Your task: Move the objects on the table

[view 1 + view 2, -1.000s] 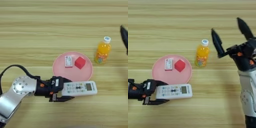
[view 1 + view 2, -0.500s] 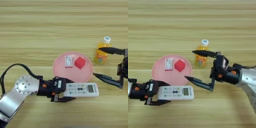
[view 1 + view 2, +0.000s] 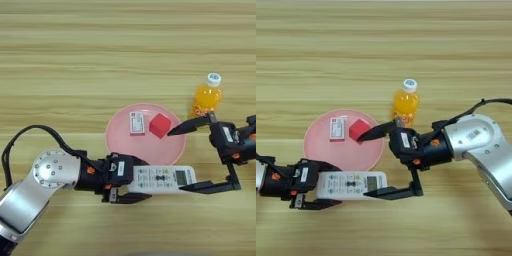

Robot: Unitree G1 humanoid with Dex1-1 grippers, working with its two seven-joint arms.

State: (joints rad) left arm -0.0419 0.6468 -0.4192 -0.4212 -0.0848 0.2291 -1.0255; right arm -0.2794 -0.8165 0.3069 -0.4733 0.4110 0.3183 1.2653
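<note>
Left eye view: my left gripper [image 3: 131, 185] stays clamped on the remote [image 3: 160, 179] at its left end, near the plate [image 3: 122, 145]. My right gripper [image 3: 378, 162] has swung in from the far right, fingers spread wide, holding nothing, one tip by the red cube [image 3: 359, 130], the other at the remote's right end. Looks like a handover or cube grab. Bottle [image 3: 405, 103] stands right of the plate. The card on the plate is unreadable.

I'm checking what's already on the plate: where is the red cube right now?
The red cube sits on the pink plate, right of centre, beside a small white card. The open right gripper's upper fingertip points at it.
</note>
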